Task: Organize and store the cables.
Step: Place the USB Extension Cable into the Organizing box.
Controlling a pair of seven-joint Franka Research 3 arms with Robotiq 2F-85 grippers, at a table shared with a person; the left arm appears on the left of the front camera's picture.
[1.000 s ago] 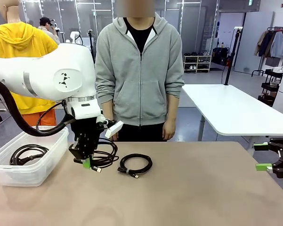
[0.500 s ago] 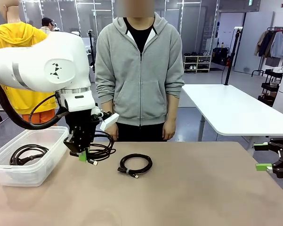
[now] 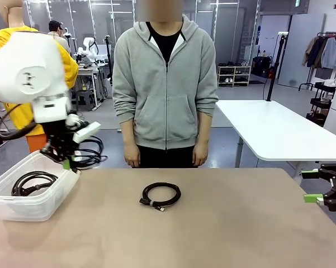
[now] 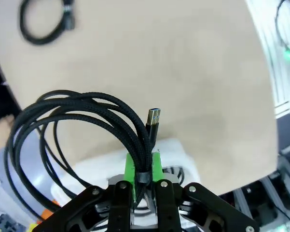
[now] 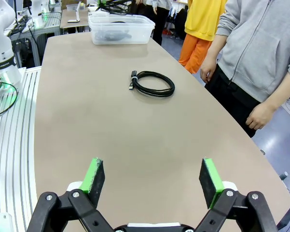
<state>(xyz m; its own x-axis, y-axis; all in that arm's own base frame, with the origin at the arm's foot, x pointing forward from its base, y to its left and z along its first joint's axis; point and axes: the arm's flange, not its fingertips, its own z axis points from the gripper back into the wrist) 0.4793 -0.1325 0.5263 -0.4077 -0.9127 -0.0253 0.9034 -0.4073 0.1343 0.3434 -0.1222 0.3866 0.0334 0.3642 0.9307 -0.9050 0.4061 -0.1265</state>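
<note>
My left gripper (image 3: 67, 161) is shut on a coiled black cable (image 3: 88, 152) and holds it in the air over the near rim of the clear plastic bin (image 3: 45, 207) at the table's left. In the left wrist view the green pads pinch the coil (image 4: 72, 121) at its tie, its USB plug (image 4: 153, 118) pointing up. Another cable (image 3: 32, 182) lies inside the bin. A third coil (image 3: 160, 195) rests on the table's middle, also in the right wrist view (image 5: 152, 83). My right gripper (image 3: 318, 187) stands open at the table's right edge, its jaws (image 5: 152, 179) holding nothing.
A person in a grey hoodie (image 3: 165, 84) stands at the far edge, hands hanging at the sides. The tan tabletop (image 3: 240, 223) lies bare between the middle coil and my right gripper. A white table (image 3: 279, 131) stands behind at the right.
My left arm has carried the held cable left and slightly up, from beside the middle coil to over the bin's rim. The right arm has stayed still.
</note>
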